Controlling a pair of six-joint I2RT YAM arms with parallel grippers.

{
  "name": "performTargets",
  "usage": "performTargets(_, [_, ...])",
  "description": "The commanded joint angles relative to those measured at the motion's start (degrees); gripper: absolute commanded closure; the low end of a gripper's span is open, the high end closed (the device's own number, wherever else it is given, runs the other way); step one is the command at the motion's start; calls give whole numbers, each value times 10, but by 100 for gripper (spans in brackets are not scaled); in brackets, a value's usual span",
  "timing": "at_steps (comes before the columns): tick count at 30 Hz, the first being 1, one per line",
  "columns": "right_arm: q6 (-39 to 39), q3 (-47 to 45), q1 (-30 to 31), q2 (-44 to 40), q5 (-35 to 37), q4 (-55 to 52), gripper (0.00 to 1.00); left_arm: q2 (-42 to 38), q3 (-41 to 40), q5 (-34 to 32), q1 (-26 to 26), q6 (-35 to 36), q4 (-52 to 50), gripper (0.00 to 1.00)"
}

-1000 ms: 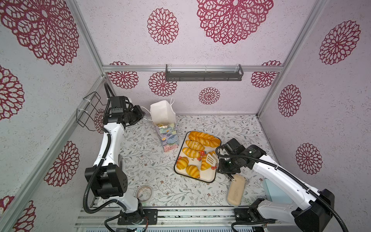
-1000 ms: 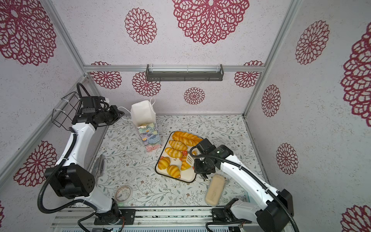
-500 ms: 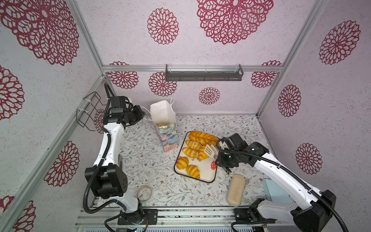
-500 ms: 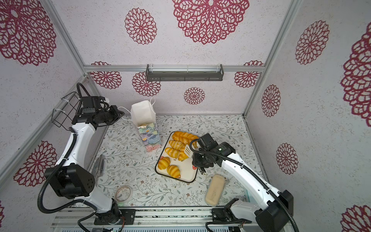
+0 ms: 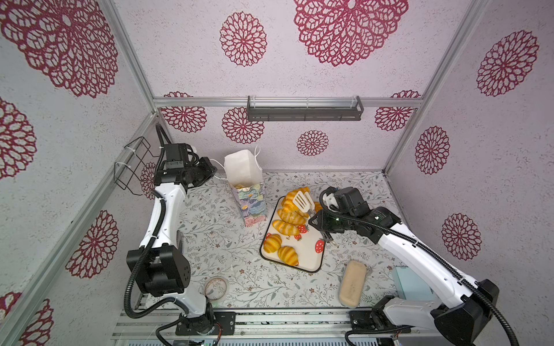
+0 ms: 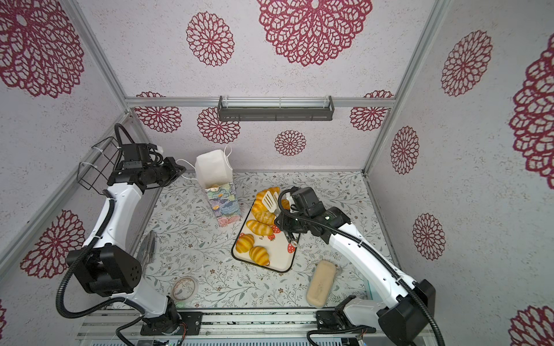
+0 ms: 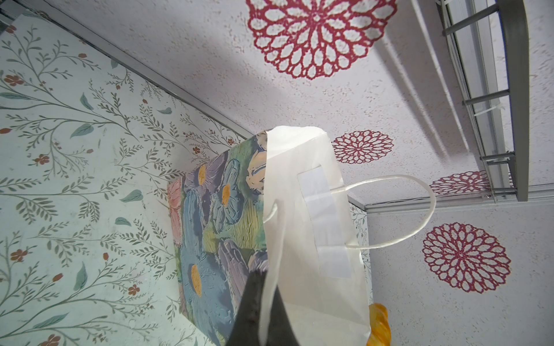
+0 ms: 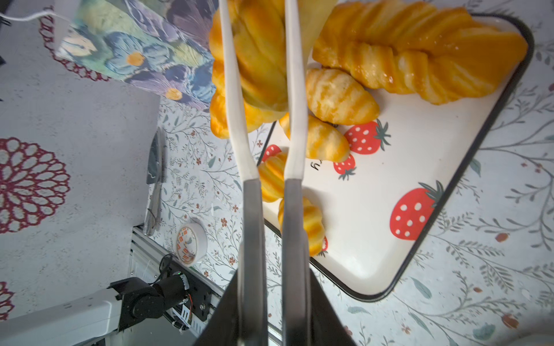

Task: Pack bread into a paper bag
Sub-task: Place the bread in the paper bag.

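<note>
White strawberry tray [image 8: 419,134], lettering [image 8: 316,164] unreadable, tongs [image 8: 294,90] around bread [image 8: 260,60], paper bag [image 8: 135,54] beside

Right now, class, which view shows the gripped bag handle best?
Left wrist: the handle runs close-up into the shut left end effector. In both top views the handle is a small, thin loop; right wrist catches only a bit of cord.

paper bag [image 5: 250,203] mouth open, tray [image 5: 305,257] alongside
</note>
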Motion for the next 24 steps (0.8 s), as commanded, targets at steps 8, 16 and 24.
performTargets(8, [-30, 140, 12, 69, -46, 88, 70, 0, -9, 2, 3, 5, 18, 100])
performTargets(16, [-72, 255, 25, 139, -50, 49, 70, 0, -8, 0, 3, 6, 17, 100])
performTargets(24, [-115, 374, 43, 204, -35, -10, 70, 0, -9, 2, 4, 6, 17, 100])
